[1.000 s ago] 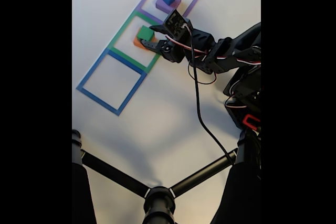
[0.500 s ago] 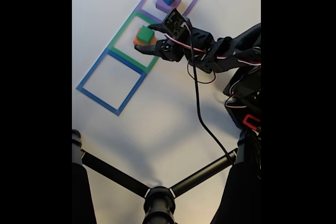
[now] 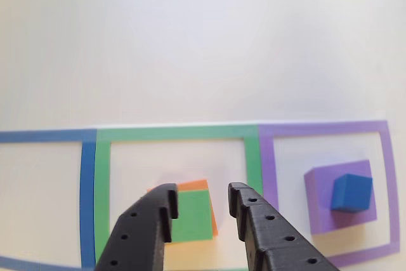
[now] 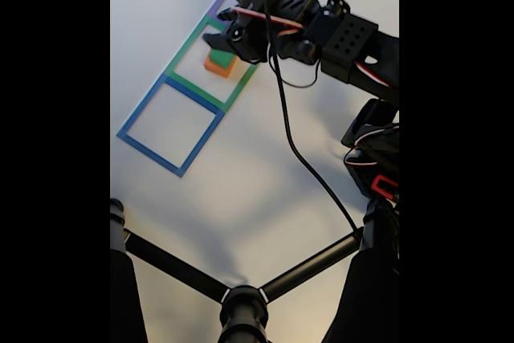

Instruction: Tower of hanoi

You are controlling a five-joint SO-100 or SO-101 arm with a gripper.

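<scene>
The puzzle reads as partway through, judged from how the blocks lie. Three taped squares run in a row across the white worktop (image 3: 190, 42): a blue square (image 4: 170, 128), a green square (image 3: 177, 134) in the middle and a purple square (image 3: 323, 129). In the other view the purple square holds a flat purple block (image 3: 320, 201) with a smaller blue cube (image 3: 351, 192) on top of it, and the green square holds a green block (image 3: 193, 215) sitting on an orange block (image 3: 193, 186) whose edges peek out behind and to the right. The blue square holds nothing in the part that shows, so the four pieces are split into two stacks of two and have yet to be gathered on one square in size order. The end effector (image 3: 203, 200) hangs over the green square with its two black fingers apart and nothing between them, the green block just beneath and slightly behind the gap; whether a fingertip touches the block I cannot tell. In the fixed view the arm (image 4: 337, 38) reaches in from the right edge of the worktop and covers most of the purple square, with a black cable (image 4: 297, 150) trailing down from it across bare worktop. A black tripod (image 4: 241, 299) stands at the near edge, well apart from the squares, and nothing lies between the stacks to block a move.
</scene>
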